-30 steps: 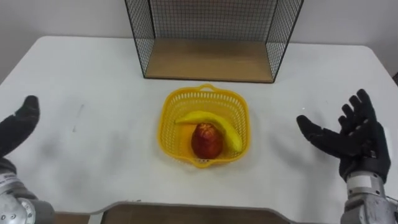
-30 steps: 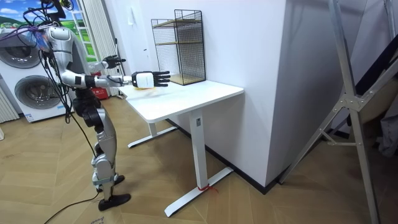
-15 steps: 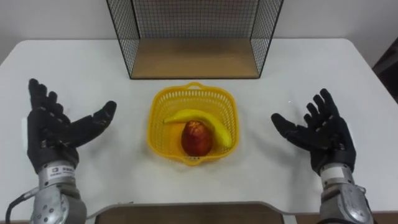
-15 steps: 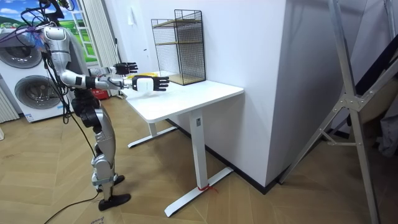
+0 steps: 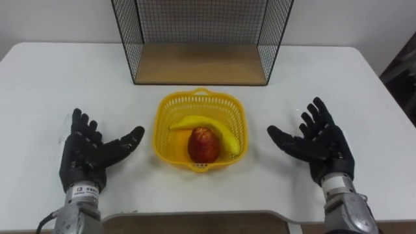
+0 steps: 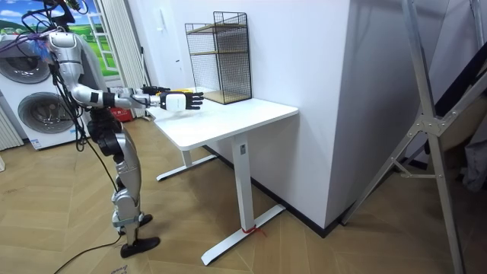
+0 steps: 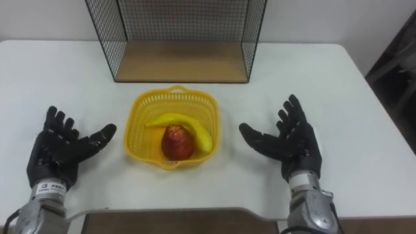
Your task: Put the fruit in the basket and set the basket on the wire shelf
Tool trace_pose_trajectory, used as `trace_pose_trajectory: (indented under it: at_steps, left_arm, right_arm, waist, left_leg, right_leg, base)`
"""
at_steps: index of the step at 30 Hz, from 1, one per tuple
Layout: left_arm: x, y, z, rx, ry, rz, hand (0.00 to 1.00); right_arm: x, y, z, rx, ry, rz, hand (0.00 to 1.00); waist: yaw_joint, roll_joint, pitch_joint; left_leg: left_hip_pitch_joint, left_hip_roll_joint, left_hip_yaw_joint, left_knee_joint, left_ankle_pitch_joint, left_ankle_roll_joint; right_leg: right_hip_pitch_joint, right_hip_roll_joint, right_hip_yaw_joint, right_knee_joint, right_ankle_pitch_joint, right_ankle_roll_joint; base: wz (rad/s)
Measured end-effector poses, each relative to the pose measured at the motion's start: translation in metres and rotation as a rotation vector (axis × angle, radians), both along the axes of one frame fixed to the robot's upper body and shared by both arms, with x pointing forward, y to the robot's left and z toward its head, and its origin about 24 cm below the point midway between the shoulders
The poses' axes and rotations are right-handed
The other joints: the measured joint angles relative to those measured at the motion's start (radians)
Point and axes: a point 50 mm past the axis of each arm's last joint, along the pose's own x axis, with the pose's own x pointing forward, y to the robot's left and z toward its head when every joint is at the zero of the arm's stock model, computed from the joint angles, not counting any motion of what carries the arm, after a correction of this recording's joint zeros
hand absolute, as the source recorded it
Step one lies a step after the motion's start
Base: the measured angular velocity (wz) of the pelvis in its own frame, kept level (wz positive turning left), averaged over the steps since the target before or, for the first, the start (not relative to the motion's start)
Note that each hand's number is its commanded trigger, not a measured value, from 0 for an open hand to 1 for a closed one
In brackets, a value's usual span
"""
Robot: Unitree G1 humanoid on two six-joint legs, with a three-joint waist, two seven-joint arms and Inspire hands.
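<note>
Fruit is contained in the yellow basket point(image 5: 160, 125): a banana point(image 5: 209, 123) lies curved across the middle, and a red apple point(image 5: 203, 144) sits against it on the side nearer the robot. The basket stands on the white worktop point(image 5: 52, 78), centred before the robot and just in front of the wire shelf point(image 5: 200, 64), close to the shelf's wooden base but apart from it. The left robot hand point(image 5: 88, 155) is positioned to the left of the basket with its palm turned up and inward, its fingers straight and spread, and its thumb directed toward the basket wall. This robot hand is open and holds nothing. The right robot hand point(image 5: 323, 144) takes the matching position to the right of the basket, likewise open and empty. Neither robot hand touches the basket, and a strip of bare worktop separates each thumb from the rim, narrower on the left. In the room view the robot stands upright at the worktop's end, on the room view's left, with both arms extended forward above the surface.
</note>
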Motion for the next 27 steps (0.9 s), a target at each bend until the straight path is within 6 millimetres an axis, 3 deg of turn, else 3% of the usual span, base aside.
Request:
trace_pose_trajectory:
  at_steps: [6,12,27]
  left_arm:
    - [-0.001,-0.003,-0.005,-0.032,0.019,-0.015,0.00]
    - [-0.001,-0.004,-0.006,-0.045,0.018,-0.019,0.00]
    - [0.003,-0.010,-0.002,-0.096,-0.016,-0.032,0.00]
  right_arm:
    - [0.000,0.010,-0.004,0.090,0.019,0.032,0.00]
    - [0.000,0.013,-0.004,0.160,0.012,0.036,0.00]
    - [0.003,0.041,-0.008,0.244,0.012,0.200,0.00]
  waist:
    - [0.002,0.012,-0.0040]
    - [0.001,0.020,-0.0005]
    - [0.004,0.023,-0.0031]
  left_leg:
    - [0.002,0.000,0.000,0.000,0.000,0.000]
    - [0.001,0.000,-0.002,0.000,0.000,0.000]
    - [-0.024,-0.001,-0.016,0.010,0.000,0.000]
  right_leg:
    - [0.004,-0.001,-0.004,0.000,0.000,0.000]
    - [0.003,0.000,-0.009,0.000,0.000,0.000]
    - [-0.016,-0.001,-0.029,0.000,0.000,0.000]
  base:
    - [0.00]
    - [0.00]
    - [0.03]
